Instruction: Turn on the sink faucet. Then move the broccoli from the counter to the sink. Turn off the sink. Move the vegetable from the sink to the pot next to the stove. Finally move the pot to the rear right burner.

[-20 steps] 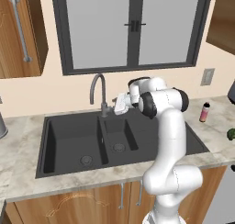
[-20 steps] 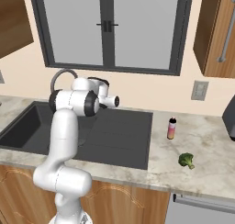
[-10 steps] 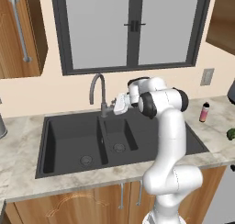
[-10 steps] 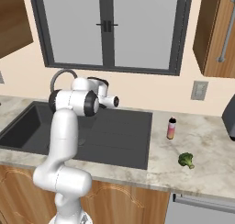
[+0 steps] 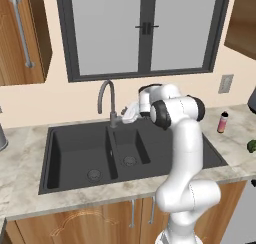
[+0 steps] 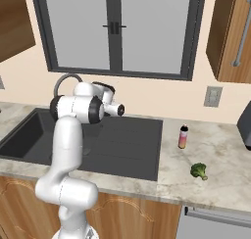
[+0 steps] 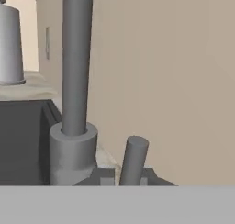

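Centrally, the sink faucet (image 5: 106,99) rises from the rear rim of the sink (image 5: 75,150), its gooseneck arching over the basins. Its small lever handle (image 7: 133,160) stands just beside the spout base, between the two fingertips (image 7: 104,177) of the claw (image 7: 124,178), which sits level with that base; whether the tips press the lever cannot be told. The broccoli (image 6: 198,171) lies on the tabletop (image 6: 215,179) well right of the sink, near a small bottle (image 6: 184,136). A grey canister (image 7: 10,44) stands on the tabletop beyond the sink's far end.
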